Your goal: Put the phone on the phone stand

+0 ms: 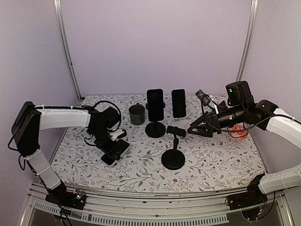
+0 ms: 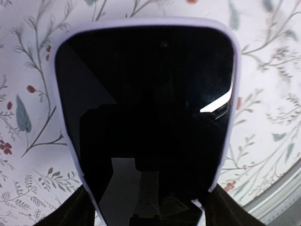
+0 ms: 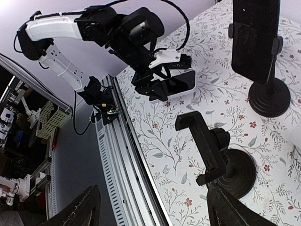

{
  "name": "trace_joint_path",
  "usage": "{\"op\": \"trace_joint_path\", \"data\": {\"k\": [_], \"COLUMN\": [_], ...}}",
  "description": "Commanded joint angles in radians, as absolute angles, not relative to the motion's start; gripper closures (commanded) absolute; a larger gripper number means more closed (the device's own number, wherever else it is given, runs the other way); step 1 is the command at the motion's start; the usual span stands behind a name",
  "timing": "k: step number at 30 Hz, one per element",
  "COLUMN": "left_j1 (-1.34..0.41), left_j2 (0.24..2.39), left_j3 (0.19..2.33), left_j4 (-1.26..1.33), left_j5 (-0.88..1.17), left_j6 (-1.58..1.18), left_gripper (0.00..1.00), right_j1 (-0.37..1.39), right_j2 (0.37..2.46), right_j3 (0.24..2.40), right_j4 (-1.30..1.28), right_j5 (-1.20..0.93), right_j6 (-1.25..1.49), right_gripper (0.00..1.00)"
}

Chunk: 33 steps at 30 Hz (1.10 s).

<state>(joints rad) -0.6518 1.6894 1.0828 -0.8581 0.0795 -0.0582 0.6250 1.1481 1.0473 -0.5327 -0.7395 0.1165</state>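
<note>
Phone (image 2: 146, 117), screen dark, lies between the left fingers (image 2: 66, 214), grip unclear; right fingers (image 3: 82, 212) spread, empty.

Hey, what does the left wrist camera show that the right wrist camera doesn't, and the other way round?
Only the left wrist: a close-up of the white-cased phone filling the frame, with its glossy dark screen facing up.
Only the right wrist: the empty phone stand, a second stand holding a dark phone, the whole left arm and the table's front rail.
Both: the same white-cased phone lying flat on the floral cloth, with the left gripper straddling it.
</note>
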Motion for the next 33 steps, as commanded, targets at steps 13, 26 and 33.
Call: {"op": "trace_joint_path", "data": {"k": [13, 26, 33], "left_j1": [-0.955, -1.059, -1.114], "left_j2": [1.237, 1.514, 1.548], "left_j3": [1.257, 1.566, 1.595], "left_j4": [-0.492, -0.412, -0.439], "left_j5": [-0.107, -0.179, -0.282], "left_j6": [-0.372, -0.329, -0.357], "left_gripper": [0.92, 0.95, 0.94], "right_j1": [0.672, 0.776, 0.783], "right_j2": [1.288, 1.389, 1.412], "right_j3": [1.308, 1.440, 1.436], "right_j4": [-0.447, -0.246, -0.242], "right_j5": [-0.646, -0.569, -0.434], "right_j6": [0.274, 0.467, 0.535], "right_gripper": [0.22, 0.22, 0.33]}}
